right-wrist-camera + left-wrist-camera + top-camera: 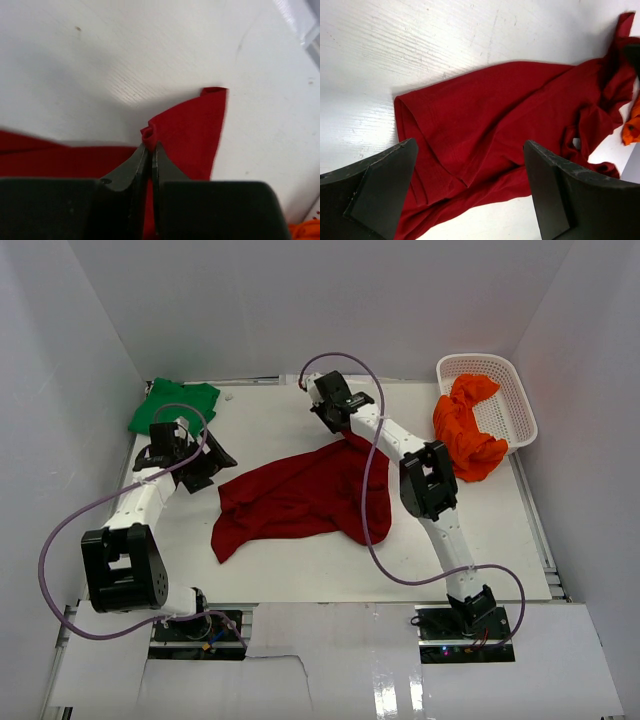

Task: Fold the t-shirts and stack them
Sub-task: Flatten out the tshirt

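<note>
Wrist view reveals right end effector (149, 146) pinching dark red t-shirt (196, 134).

orange t-shirt (631, 126) cropped, left fingers (380, 195) cut off

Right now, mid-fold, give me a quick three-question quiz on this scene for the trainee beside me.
1. True or false: the left gripper is shut on the dark red t-shirt.
2. Where is the orange t-shirt? A. Folded at the far left corner. B. Draped over the rim of the basket. C. Under the dark red t-shirt.
3. Short answer: which gripper is pinching cloth?

Key:
1. False: it is open above the shirt.
2. B.
3. The right gripper, on a fold of the dark red t-shirt.
</note>
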